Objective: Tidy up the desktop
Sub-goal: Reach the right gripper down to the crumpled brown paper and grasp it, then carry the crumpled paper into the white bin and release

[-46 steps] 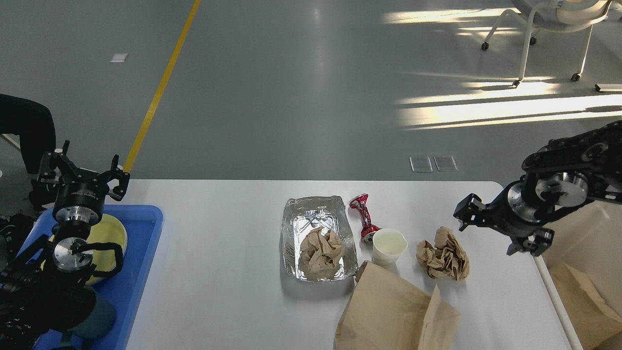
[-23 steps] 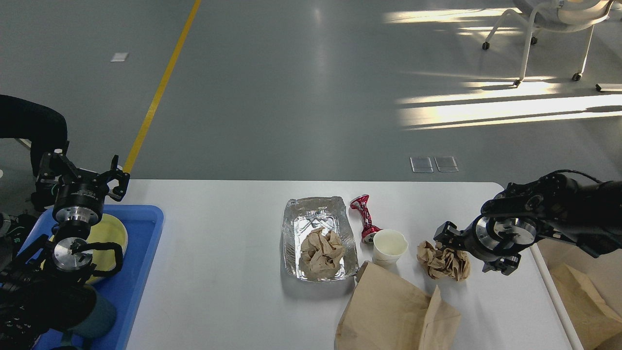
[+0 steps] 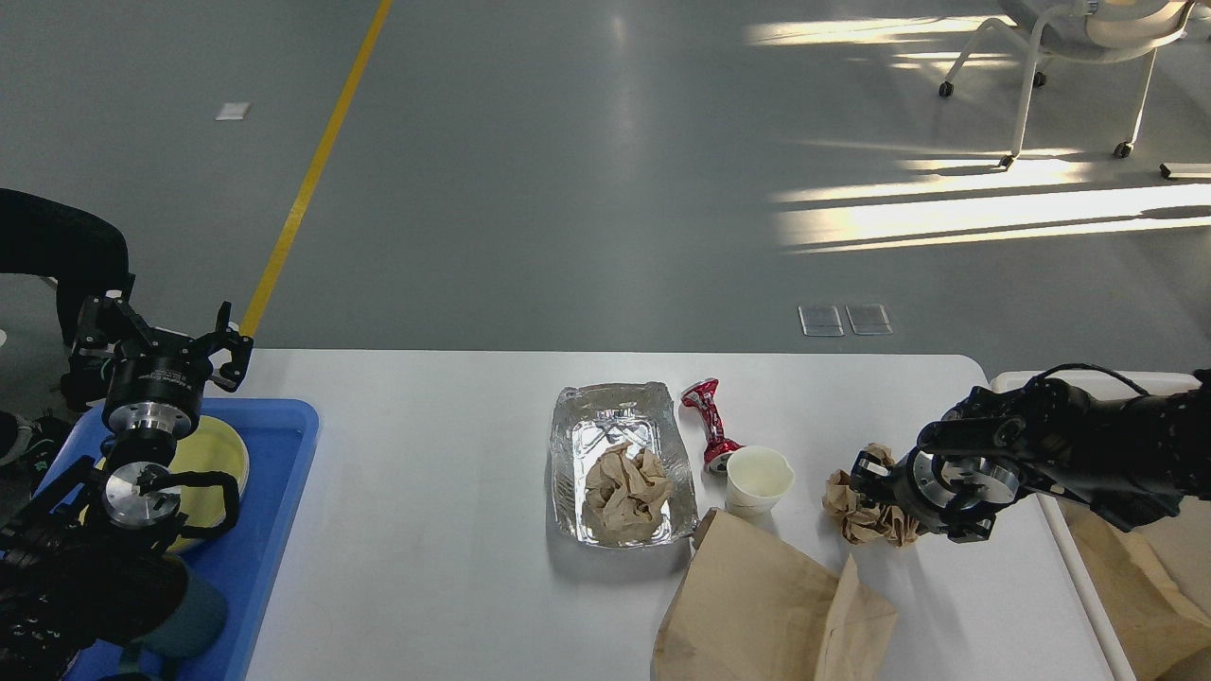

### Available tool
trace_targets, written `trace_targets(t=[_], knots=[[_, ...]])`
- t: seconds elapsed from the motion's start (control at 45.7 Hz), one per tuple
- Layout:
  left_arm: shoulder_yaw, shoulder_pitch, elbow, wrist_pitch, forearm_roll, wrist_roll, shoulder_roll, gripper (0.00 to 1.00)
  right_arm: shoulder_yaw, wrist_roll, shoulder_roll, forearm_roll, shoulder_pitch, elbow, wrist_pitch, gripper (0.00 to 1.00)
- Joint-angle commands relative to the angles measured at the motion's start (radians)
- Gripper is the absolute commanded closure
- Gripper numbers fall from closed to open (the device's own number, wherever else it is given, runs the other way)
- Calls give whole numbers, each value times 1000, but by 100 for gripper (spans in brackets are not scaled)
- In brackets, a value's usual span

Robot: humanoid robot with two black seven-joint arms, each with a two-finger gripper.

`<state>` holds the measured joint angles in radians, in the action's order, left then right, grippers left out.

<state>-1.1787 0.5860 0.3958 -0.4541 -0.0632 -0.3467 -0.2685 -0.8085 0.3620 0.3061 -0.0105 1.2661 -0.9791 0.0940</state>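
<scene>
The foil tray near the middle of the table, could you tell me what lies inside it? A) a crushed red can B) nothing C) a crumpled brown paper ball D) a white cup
C: a crumpled brown paper ball sits inside the foil tray, while the red can and white cup stand outside, to its right.

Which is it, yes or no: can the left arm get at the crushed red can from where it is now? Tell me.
Probably not without a long reach. The left gripper hangs over the blue tray at the desktop's left end, while the red can lies far across, beyond the foil tray. Nothing blocks the path; distance is the trouble.
</scene>
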Motion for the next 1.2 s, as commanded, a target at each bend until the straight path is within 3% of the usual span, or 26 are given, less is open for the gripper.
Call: trace_targets(t=[0.0, 0.044, 0.088, 0.263, 0.591, 0.941, 1.073, 1.182], knots=[[-1, 0, 0, 0, 0, 0, 0, 4, 2, 2, 4, -26, -7, -3, -2, 77], [-1, 0, 0, 0, 0, 0, 0, 4, 2, 2, 5, -25, -8, -3, -2, 94], [1, 0, 0, 0, 0, 0, 0, 4, 2, 2, 7, -25, -5, -3, -2, 100], [-1, 0, 0, 0, 0, 0, 0, 4, 17, 2, 24, -23, 41, -15, 1, 100], [-1, 0, 0, 0, 0, 0, 0, 4, 19, 2, 281, -23, 346, -203, 46, 100], [-1, 0, 0, 0, 0, 0, 0, 4, 22, 2, 452, -20, 745, -346, 359, 100], [-1, 0, 0, 0, -1, 0, 0, 4, 6, 2, 452, -22, 720, -314, 336, 100], [-1, 0, 0, 0, 0, 0, 0, 4, 0, 2, 450, -19, 597, -221, 216, 100]])
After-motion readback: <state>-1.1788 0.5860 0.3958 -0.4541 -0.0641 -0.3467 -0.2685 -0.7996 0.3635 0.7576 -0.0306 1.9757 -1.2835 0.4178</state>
